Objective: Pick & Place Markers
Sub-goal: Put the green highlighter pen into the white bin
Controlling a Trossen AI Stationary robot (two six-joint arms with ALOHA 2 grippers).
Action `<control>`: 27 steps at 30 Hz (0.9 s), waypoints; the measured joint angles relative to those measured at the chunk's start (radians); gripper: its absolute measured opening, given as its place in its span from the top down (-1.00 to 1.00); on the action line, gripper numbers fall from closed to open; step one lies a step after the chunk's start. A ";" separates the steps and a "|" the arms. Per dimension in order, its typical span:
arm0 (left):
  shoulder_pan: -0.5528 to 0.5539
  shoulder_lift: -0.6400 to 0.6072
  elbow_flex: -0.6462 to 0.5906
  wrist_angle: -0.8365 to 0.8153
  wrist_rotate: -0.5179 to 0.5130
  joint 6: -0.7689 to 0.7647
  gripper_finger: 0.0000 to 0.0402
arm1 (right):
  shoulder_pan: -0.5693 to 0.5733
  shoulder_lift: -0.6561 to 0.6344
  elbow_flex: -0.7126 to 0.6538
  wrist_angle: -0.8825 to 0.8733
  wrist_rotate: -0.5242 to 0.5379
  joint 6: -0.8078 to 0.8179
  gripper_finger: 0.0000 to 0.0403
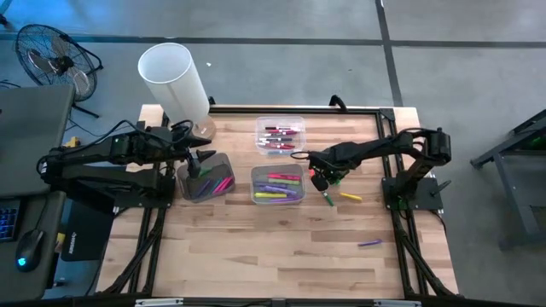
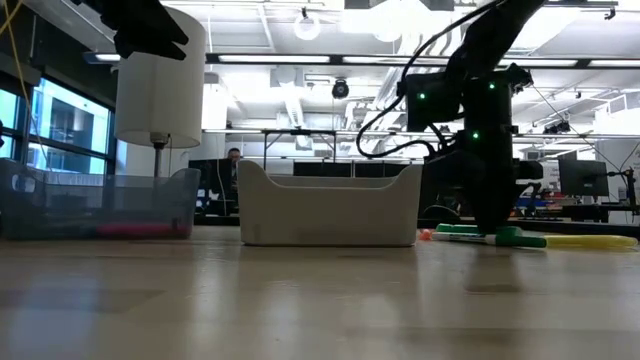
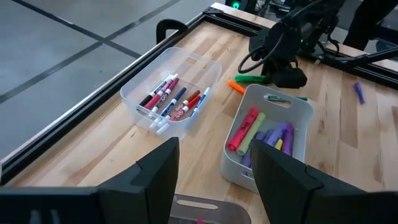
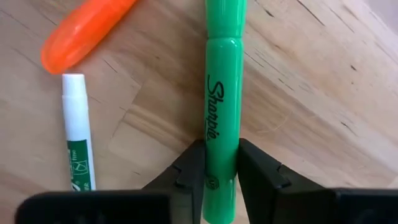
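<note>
A green marker [image 4: 222, 93] lies flat on the wooden table, right of a white bin [image 1: 277, 186] that holds several markers. My right gripper [image 4: 217, 177] points down over it, shut on its barrel. A white-bodied marker [image 4: 76, 134] and an orange one [image 4: 84, 31] lie beside it on the table. A yellow marker [image 1: 351, 197] and a purple one [image 1: 368, 243] lie farther right and nearer. My left gripper [image 3: 214, 180] hangs open above a grey bin [image 1: 205, 181] with pink markers inside. My right gripper pinches the green marker's barrel near its tail end [image 4: 217, 149] between its two fingers [image 4: 189, 168]. The fingers come from above, pointing down, one on each long side of the marker. The marker lies flat on the table along its whole length.
A clear bin [image 1: 280, 136] with white-bodied markers stands behind the white bin. A tall white cylinder [image 1: 175, 77] stands at the table's far left corner. A black frame [image 1: 294, 108] runs along the table's edges. Bare wood lies toward the near edge.
</note>
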 joint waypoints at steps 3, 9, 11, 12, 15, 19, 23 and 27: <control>0.000 0.000 0.000 0.000 0.000 0.000 0.04 | -0.022 -0.001 0.001 -0.004 -0.020 -0.017 0.73; 0.000 0.000 0.000 -0.001 0.000 0.000 0.04 | -0.028 -0.047 0.029 -0.109 0.006 -0.029 0.73; 0.000 0.000 0.000 -0.001 0.000 0.000 0.04 | -0.021 -0.088 0.074 -0.147 0.040 -0.025 0.73; 0.000 0.000 0.000 -0.001 0.000 0.000 0.04 | -0.015 -0.104 0.101 -0.168 0.054 -0.026 0.73; 0.000 0.000 0.000 -0.001 -0.001 0.000 0.04 | 0.012 -0.134 0.201 -0.226 0.106 -0.034 0.72; 0.000 0.000 0.000 -0.001 -0.001 0.000 0.04 | 0.071 -0.144 0.371 -0.191 0.175 -0.099 0.73; 0.000 0.000 0.000 -0.001 0.000 0.012 0.04 | 0.130 -0.089 0.525 -0.124 0.225 -0.159 0.73; 0.000 0.000 0.000 -0.002 0.018 0.019 0.04 | 0.181 0.022 0.658 -0.126 0.227 -0.209 0.73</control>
